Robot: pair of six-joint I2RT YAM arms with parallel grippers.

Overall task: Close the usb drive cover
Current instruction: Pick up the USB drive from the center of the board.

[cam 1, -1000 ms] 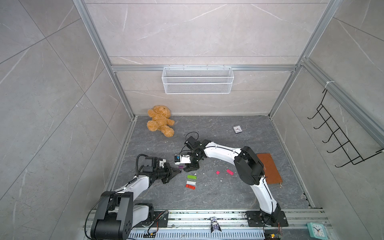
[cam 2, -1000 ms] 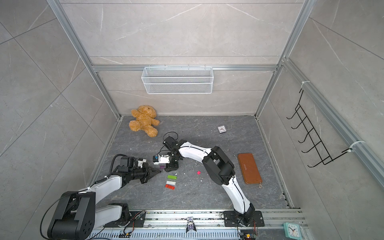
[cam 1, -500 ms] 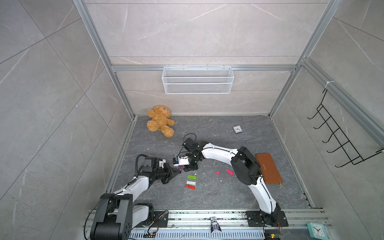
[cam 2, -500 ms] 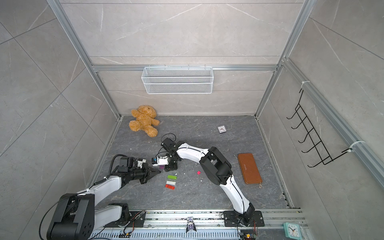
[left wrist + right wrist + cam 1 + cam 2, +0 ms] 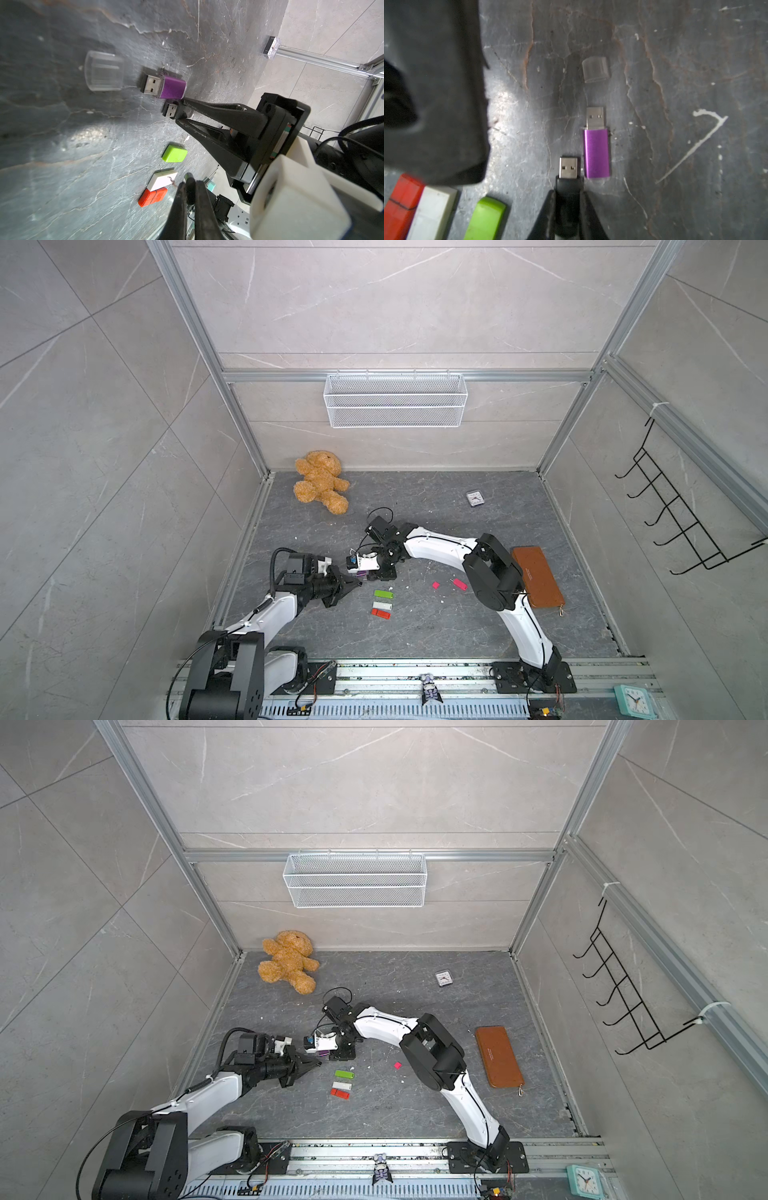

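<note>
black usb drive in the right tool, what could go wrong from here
1. The right tool pinches the black drive right beside the purple drive. Lifting or turning it could knock that drive or the clear cap lying ahead of it.
2. The shut left tool sits close by, so the two tools could bump into each other.

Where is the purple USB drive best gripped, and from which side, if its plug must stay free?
Grip the purple USB drive by its long edges at the tail end, probably coming from above. It lies flat, plug towards the clear cap; the black USB drive crowds one edge.
</note>
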